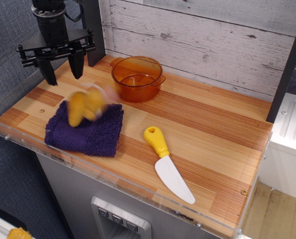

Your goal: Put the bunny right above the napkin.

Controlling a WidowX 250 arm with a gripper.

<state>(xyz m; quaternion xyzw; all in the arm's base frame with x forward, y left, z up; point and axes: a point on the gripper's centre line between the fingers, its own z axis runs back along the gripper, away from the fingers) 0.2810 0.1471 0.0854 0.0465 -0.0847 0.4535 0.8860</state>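
The mustard-yellow bunny (88, 105) is motion-blurred at the far edge of the dark purple napkin (87, 130), tumbling free of any grip. My gripper (63, 69) hangs above and behind it at the table's back left, with its two black fingers spread wide apart and nothing between them.
An orange transparent pot (137, 77) stands behind the napkin to the right. A toy knife (167, 164) with a yellow handle and white blade lies right of the napkin. A dark post (92, 30) rises just behind the gripper. A clear rail (113, 181) edges the table front.
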